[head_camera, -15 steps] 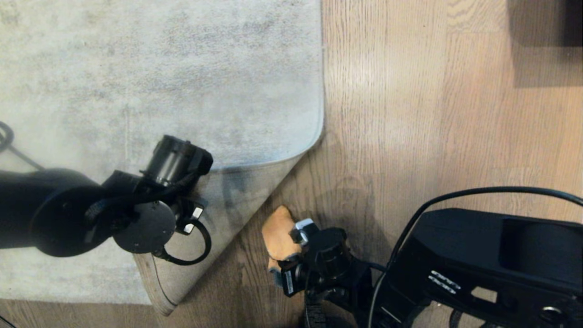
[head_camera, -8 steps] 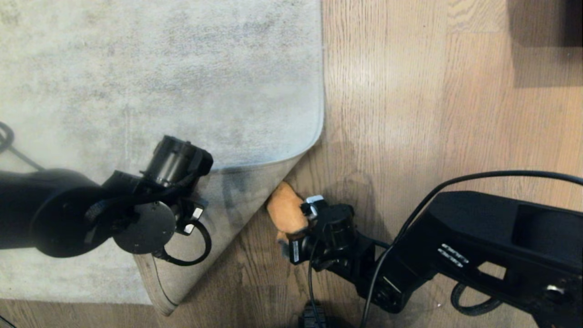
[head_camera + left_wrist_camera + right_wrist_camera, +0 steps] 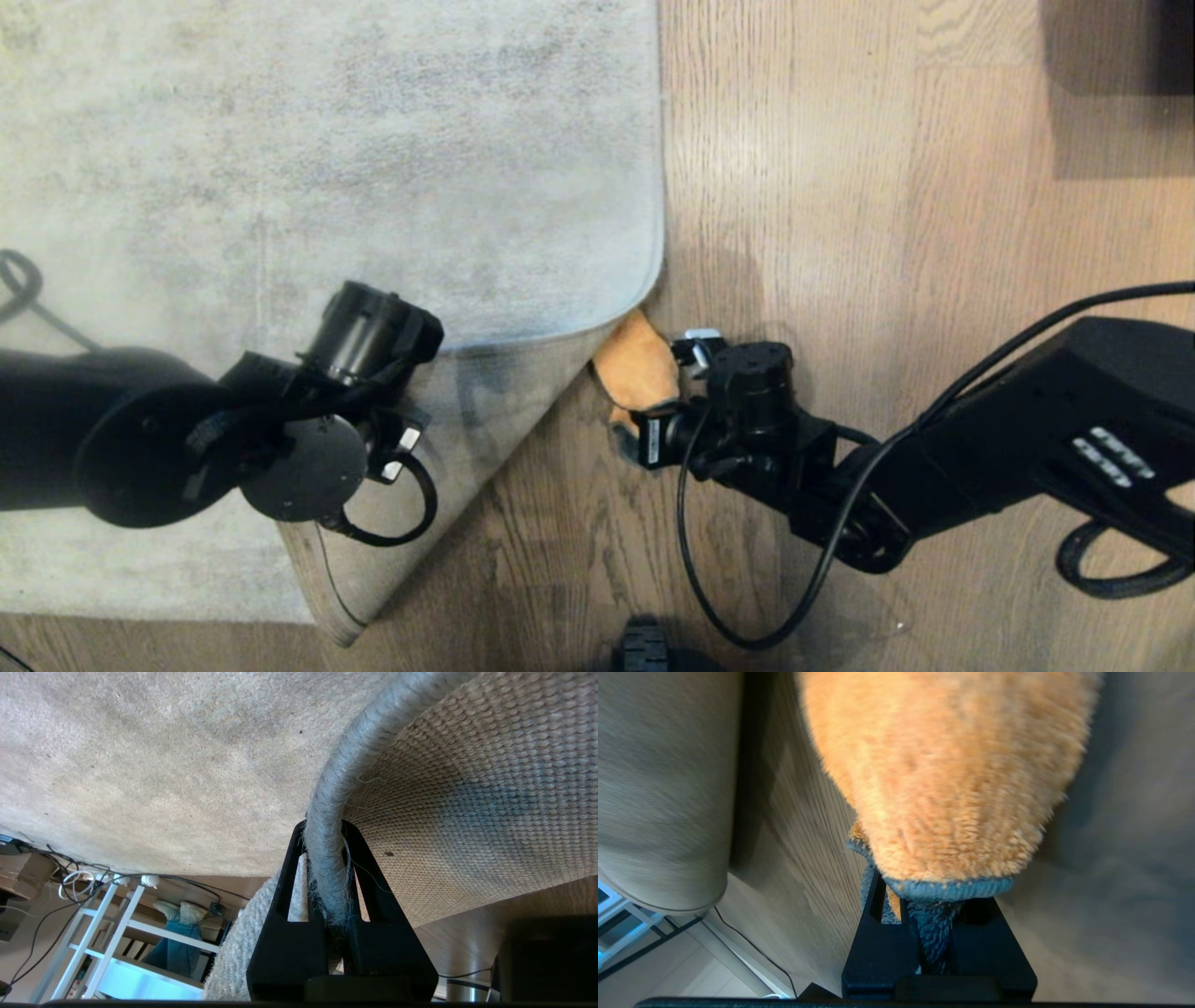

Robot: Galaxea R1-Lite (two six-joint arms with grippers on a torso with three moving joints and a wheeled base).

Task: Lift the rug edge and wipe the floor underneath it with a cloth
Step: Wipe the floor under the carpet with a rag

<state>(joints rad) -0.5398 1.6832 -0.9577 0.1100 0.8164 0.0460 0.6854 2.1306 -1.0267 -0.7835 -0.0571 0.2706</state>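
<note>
The pale grey rug has its near corner lifted and folded over, showing the beige backing. My left gripper is shut on the rug edge, with the bound border pinched between its black fingers; in the head view the left wrist hides those fingers. My right gripper is shut on the orange cloth. The cloth lies on the wood floor at the far end of the fold, and its tip reaches under the lifted rug.
A dark object casts a shadow at the far right. The right arm's black cable loops over the near floor, beside a small black part at the bottom edge. A white shelf frame with cables stands beyond the rug.
My right gripper has slid the cloth away from me along the fold line, from the near floor up to the far end of the lifted flap. The left arm holds still.
</note>
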